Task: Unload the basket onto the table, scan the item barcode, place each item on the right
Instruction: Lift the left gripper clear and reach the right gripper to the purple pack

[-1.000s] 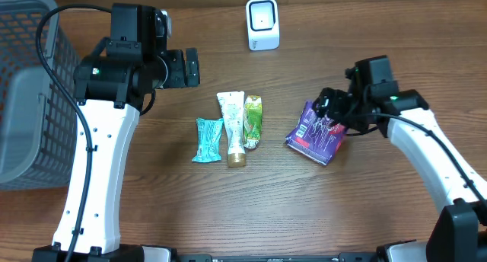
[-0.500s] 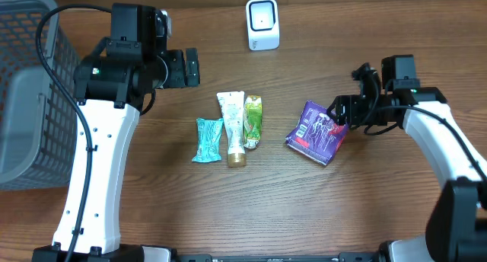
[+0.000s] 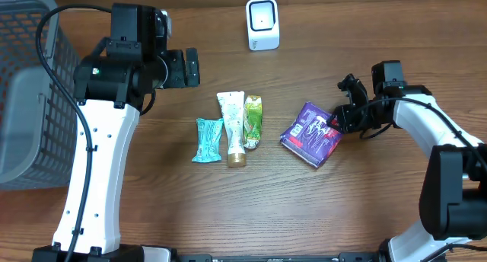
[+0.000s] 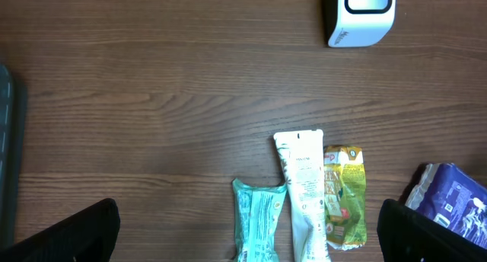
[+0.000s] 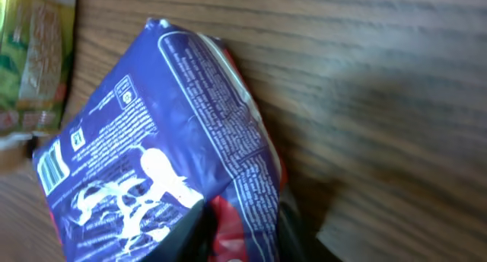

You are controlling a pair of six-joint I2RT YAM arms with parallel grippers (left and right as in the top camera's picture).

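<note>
The item is a purple snack packet (image 3: 310, 135) lying right of centre on the table. In the right wrist view the purple packet (image 5: 144, 148) covers the left and middle of the frame, with a small barcode (image 5: 49, 167) near its left end. My right gripper (image 3: 337, 123) is at the packet's right edge, and in the wrist view this gripper (image 5: 240, 235) pinches that edge between both fingers. The white scanner (image 3: 262, 23) stands at the back centre, also seen as the scanner (image 4: 361, 14). My left gripper (image 3: 190, 67) hangs open above the table, left of the scanner.
A teal packet (image 3: 207, 139), a white tube (image 3: 233, 127) and a green packet (image 3: 253, 121) lie side by side at the centre. A grey mesh basket (image 3: 30, 87) stands at the far left. The left wrist view looks down on the white tube (image 4: 304, 193).
My right gripper has swung lower and closed onto the purple packet's right edge. The packet has shifted slightly left. The left arm has not moved.
</note>
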